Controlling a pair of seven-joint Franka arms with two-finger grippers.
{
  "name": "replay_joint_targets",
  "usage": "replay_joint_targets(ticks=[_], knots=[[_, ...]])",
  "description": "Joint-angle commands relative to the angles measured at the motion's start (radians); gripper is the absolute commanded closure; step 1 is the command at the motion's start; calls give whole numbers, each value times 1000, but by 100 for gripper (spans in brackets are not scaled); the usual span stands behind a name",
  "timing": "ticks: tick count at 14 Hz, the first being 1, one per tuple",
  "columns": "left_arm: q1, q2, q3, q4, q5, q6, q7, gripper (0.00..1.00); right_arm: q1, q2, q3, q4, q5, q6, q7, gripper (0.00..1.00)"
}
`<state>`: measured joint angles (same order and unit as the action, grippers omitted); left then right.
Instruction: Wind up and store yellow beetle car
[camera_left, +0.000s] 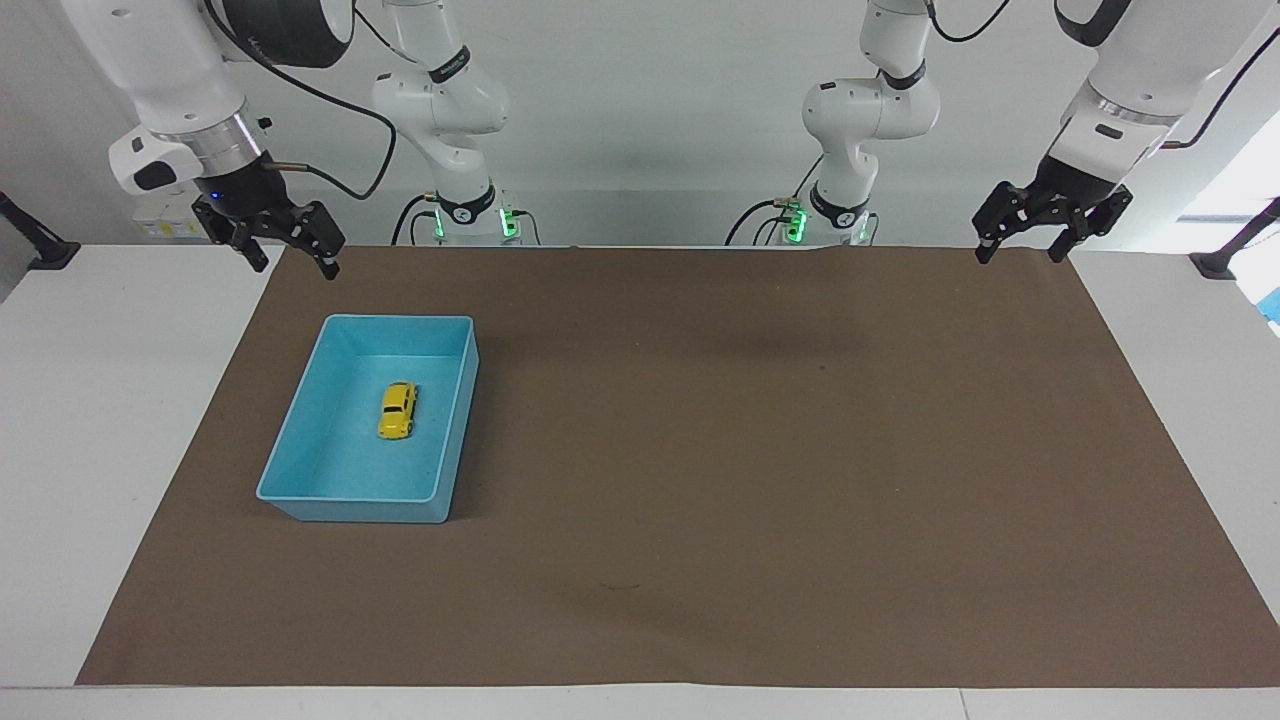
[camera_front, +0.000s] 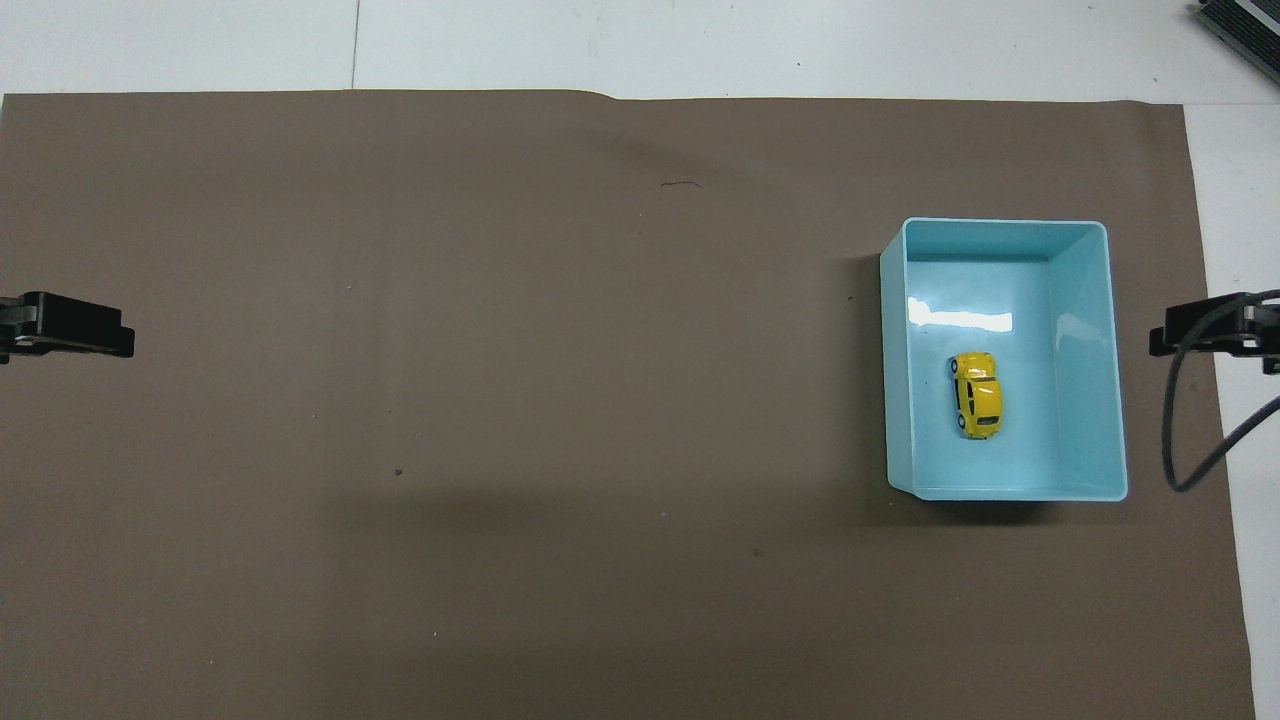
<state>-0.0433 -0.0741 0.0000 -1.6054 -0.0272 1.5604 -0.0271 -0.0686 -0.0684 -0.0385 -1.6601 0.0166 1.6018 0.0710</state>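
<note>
The yellow beetle car (camera_left: 398, 410) lay in the light-blue bin (camera_left: 300, 497), its long axis running toward the robots. The open right hand (camera_left: 286, 252) hung nearest; the open left hand (camera_left: 1022, 244) waited.

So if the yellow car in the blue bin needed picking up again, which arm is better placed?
Right: its pincer hangs by the bin with the yellow car; the left pincer waits at the other end.

A robotics lab is showing itself here — two white arms (camera_left: 440, 100) are standing bolted at a white table (camera_left: 100, 400), a brown mat (camera_left: 750, 450) is covering the work area, cables are trailing against a bare wall (camera_left: 650, 120) — nothing domestic.
</note>
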Motion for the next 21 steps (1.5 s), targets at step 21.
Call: replay_joint_targets(ticks=[21], knots=[[14,-12,-11,-2,9,-13,-8,0,-28,13,19,112,-7,-99,-10,0]])
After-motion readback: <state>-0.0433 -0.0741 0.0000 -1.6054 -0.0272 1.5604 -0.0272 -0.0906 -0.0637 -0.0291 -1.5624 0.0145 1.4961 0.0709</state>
